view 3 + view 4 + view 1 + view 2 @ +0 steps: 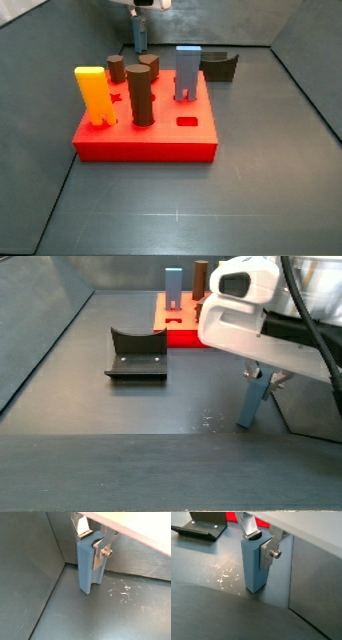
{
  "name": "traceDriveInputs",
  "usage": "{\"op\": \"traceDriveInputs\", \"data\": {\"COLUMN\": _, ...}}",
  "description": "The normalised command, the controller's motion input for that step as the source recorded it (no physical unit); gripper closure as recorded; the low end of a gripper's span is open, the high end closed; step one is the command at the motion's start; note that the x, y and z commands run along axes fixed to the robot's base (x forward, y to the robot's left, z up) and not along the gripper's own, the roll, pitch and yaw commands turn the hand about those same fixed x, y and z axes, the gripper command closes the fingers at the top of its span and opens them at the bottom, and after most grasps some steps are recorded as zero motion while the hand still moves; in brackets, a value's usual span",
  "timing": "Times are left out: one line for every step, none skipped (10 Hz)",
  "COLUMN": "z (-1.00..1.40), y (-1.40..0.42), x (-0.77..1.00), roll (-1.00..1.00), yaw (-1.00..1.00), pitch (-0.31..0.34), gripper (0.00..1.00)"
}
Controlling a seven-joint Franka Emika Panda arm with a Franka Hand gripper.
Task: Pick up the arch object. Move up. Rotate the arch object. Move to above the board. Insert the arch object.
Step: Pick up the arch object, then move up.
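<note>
The arch object (85, 567) is a tall blue-grey block with a groove down one face. It stands upright on the grey floor beside a wall, as both wrist views show (252, 569). My gripper (92, 547) is shut on its top end, one silver finger on the grooved face and the other behind the top (260, 548). In a side view the gripper (261, 378) comes down onto the arch object (253, 404), whose foot is at the floor. The red board (147, 140) lies apart from it, nearer that camera than the arch object (139, 38).
On the board stand a yellow two-legged block (94, 95), brown pegs (140, 95) and a blue-grey two-legged block (187, 75). The dark fixture (136, 354) sits on the floor beside the board. A grey wall panel (314, 577) rises right next to the arch object.
</note>
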Motion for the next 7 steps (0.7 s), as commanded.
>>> {"op": "traceDriveInputs", "data": {"z": 0.00, "y": 0.00, "x": 0.00, "roll": 0.00, "yaw": 0.00, "pitch": 0.000, "gripper": 1.00}}
{"op": "traceDriveInputs", "data": {"z": 0.00, "y": 0.00, "x": 0.00, "roll": 0.00, "yaw": 0.00, "pitch": 0.000, "gripper": 1.00}}
{"op": "traceDriveInputs", "data": {"z": 0.00, "y": 0.00, "x": 0.00, "roll": 0.00, "yaw": 0.00, "pitch": 0.000, "gripper": 1.00}}
{"op": "traceDriveInputs", "data": {"z": 0.00, "y": 0.00, "x": 0.00, "roll": 0.00, "yaw": 0.00, "pitch": 0.000, "gripper": 1.00}}
{"op": "traceDriveInputs", "data": {"z": 0.00, "y": 0.00, "x": 0.00, "roll": 0.00, "yaw": 0.00, "pitch": 0.000, "gripper": 1.00}}
{"op": "traceDriveInputs", "data": {"z": 0.83, "y": 0.00, "x": 0.00, "roll": 0.00, "yaw": 0.00, "pitch": 0.000, "gripper": 1.00}}
{"op": "traceDriveInputs", "data": {"z": 0.87, "y": -0.01, "x": 0.01, "roll": -0.02, "yaw": 0.00, "pitch": 0.019, "gripper": 1.00}}
